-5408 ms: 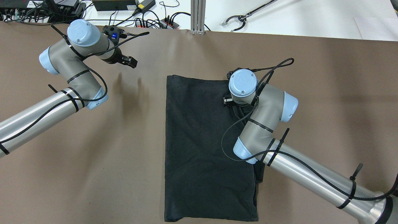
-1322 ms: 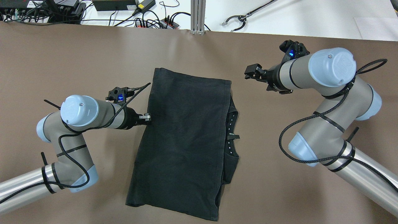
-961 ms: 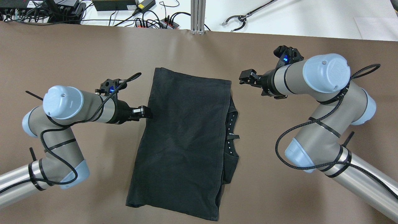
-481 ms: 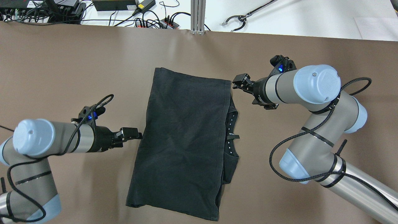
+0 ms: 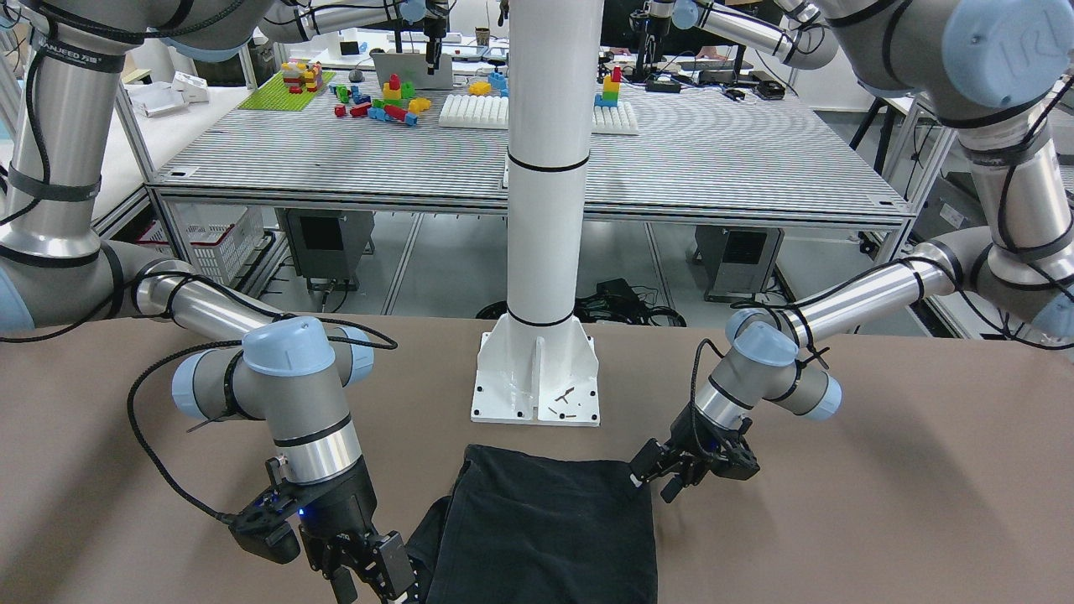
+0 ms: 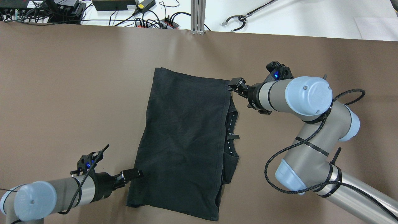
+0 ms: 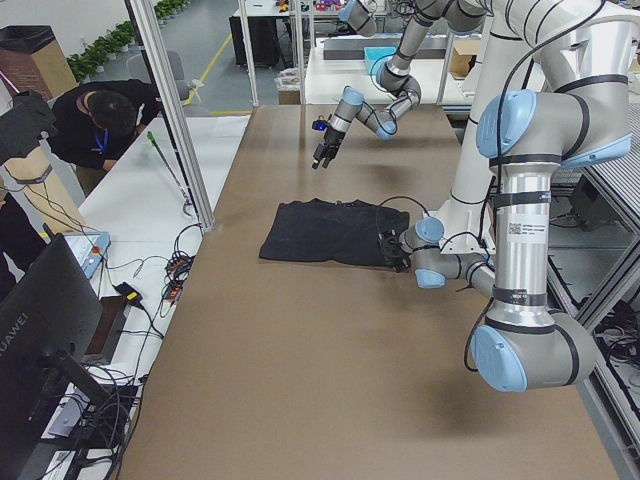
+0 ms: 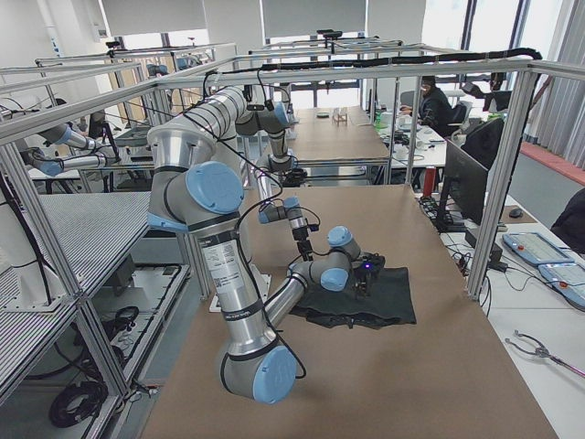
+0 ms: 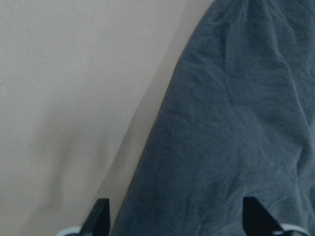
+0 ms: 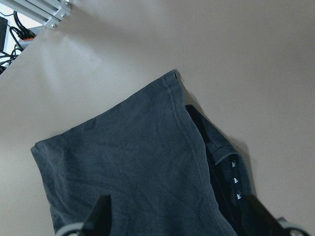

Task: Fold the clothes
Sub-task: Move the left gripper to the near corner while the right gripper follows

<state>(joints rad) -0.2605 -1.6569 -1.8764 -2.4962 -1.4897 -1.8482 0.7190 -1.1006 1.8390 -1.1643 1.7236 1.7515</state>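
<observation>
The black clothes (image 6: 183,140) lie flat on the brown table, folded lengthwise, with an under layer and small white marks showing along the right edge (image 6: 230,137). My left gripper (image 6: 136,173) is open, low at the cloth's left edge near the near-left corner. In the left wrist view (image 9: 174,221) its fingertips (image 9: 101,219) straddle the cloth's hem (image 9: 236,137). My right gripper (image 6: 233,85) is open and empty, well above the far-right corner. The right wrist view shows that corner (image 10: 172,78) below it. The front view shows the cloth (image 5: 545,528), the left gripper (image 5: 659,478) and the right gripper (image 5: 377,583).
The white pillar's base (image 5: 537,377) stands on the table just behind the cloth. An aluminium post (image 6: 198,15) stands at the table's far edge. Cables and power strips (image 6: 62,9) and a grabber tool (image 6: 245,15) lie on the white bench beyond.
My left gripper has slid along the cloth's left edge from its middle toward the near-left corner. My right gripper has risen above the far-right corner. The cloth has not moved over the last second.
</observation>
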